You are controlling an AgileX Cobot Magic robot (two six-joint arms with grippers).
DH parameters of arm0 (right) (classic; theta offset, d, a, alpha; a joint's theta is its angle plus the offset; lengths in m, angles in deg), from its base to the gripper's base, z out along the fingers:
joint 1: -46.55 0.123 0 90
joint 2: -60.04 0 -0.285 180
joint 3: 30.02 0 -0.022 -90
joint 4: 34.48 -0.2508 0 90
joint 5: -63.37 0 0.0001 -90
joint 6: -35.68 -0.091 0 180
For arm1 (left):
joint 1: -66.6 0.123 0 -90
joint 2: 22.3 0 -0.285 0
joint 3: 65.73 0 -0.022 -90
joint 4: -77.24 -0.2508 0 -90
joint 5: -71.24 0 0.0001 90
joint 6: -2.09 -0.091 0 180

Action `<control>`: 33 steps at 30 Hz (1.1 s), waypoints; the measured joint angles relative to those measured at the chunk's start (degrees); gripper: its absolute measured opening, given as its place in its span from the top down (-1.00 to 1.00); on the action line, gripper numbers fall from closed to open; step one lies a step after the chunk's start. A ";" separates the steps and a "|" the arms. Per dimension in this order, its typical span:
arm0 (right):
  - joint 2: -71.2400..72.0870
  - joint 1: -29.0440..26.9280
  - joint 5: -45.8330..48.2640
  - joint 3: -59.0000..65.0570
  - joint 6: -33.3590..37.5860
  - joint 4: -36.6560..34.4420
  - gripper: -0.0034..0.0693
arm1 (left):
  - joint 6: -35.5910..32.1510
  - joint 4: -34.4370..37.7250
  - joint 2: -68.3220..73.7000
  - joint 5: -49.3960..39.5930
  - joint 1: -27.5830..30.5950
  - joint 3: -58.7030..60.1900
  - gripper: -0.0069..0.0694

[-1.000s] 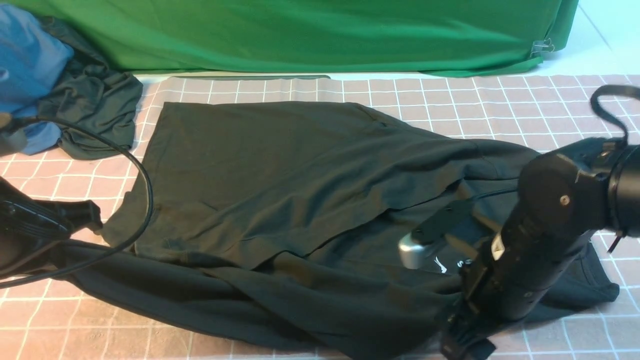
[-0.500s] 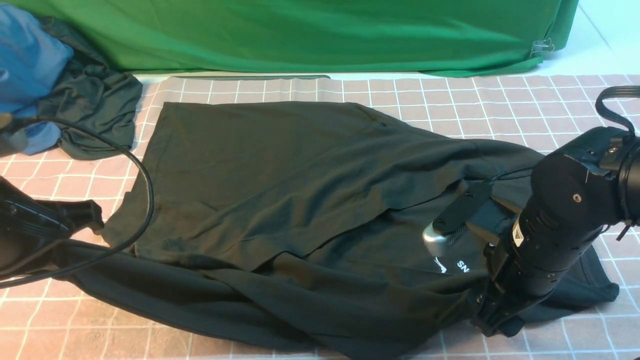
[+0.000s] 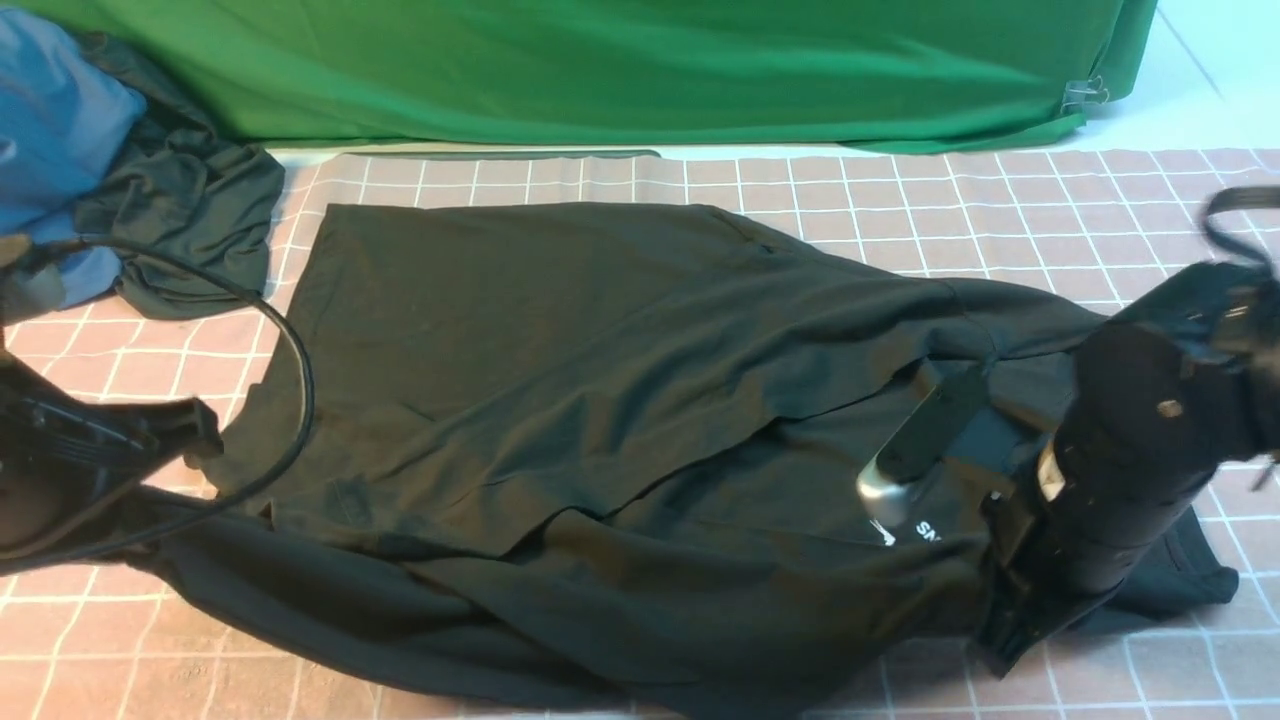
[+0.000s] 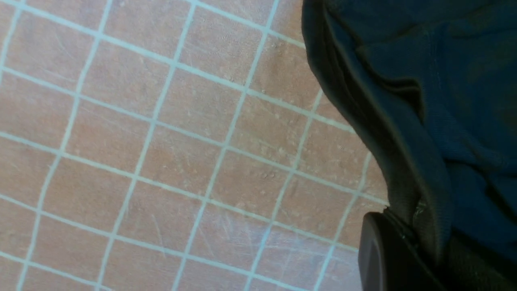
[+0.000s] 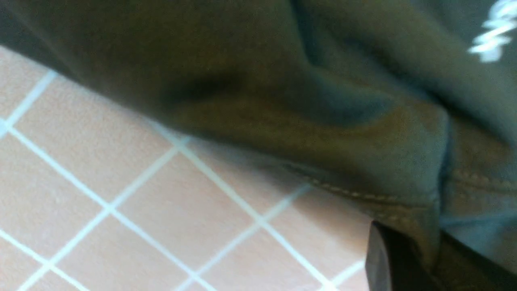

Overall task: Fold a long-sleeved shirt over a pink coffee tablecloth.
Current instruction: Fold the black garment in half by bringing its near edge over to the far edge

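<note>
Now, black long-sleeved shirt [image 3: 600, 370] half folded across pink coffee tablecloth [image 3: 1000, 200], left hand [image 3: 190, 440] at frame's left pinching its hem, right hand [image 3: 1010, 635] lower right clamped on its seam.

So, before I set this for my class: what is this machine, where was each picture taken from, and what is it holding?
It is a robot with two arms, each ending in a pincer-like gripper. The wide picture looks forward from between the arms; the two close-ups come from cameras on the wrists. A black long-sleeved shirt lies on a pink coffee tablecloth; a green cloth is at the back, a blue garment and a grey-green garment at far left. The left gripper and the right gripper each pinch an edge of the shirt.
</note>
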State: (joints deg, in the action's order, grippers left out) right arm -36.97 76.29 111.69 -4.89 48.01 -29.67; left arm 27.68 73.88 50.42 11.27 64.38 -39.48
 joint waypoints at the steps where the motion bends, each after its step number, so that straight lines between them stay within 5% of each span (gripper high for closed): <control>1: 0.95 -0.17 -0.07 0.00 0.00 0.29 0.73 | 0.38 -0.06 0.00 0.00 0.00 -0.43 0.69; 18: 2.29 -10.01 -0.11 -7.79 2.91 0.62 0.73 | 3.84 3.98 14.88 8.96 2.49 -12.32 0.69; 33: -15.24 -14.63 0.62 -27.26 5.96 0.37 0.74 | 1.34 9.55 38.68 10.72 4.54 -37.49 0.69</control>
State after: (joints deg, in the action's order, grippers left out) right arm -52.21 61.66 112.31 -32.16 53.97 -29.29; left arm 29.02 83.43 89.10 21.99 68.92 -76.97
